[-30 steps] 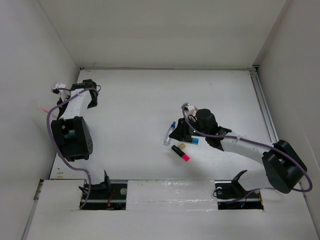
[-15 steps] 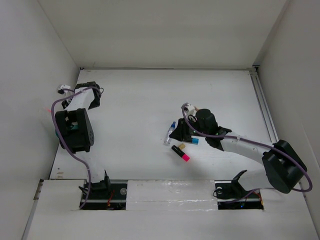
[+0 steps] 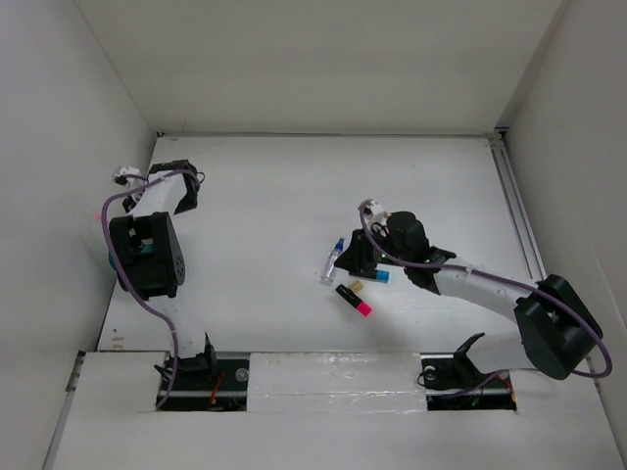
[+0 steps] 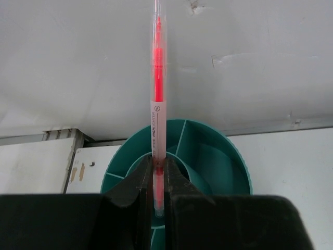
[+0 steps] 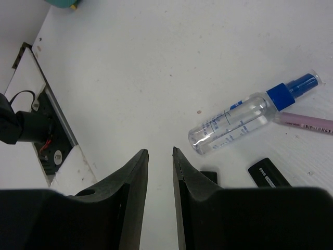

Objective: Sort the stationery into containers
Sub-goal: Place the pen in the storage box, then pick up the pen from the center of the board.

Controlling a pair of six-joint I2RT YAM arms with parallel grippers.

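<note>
The left hand (image 4: 157, 172) was pressed tight on the thin pink pen (image 4: 157, 104); the pen's long axis ran straight up in the wrist view, its lower end between the fingers; directly behind and below sat the round teal plastic organiser with inner dividers (image 4: 218, 161), so the drop looked almost lined up, though which compartment lay under the tip could not be told; the right hand (image 5: 159, 152) hung slightly spread and empty over the white surface (image 5: 130, 78), just beside the clear blue-capped plastic tube (image 5: 234, 122), well apart from the organiser.

Small unreadable print on pink pen (image 4: 156, 125), clear blue-capped bottle (image 5: 244, 117), black marker (image 5: 269, 173)
</note>
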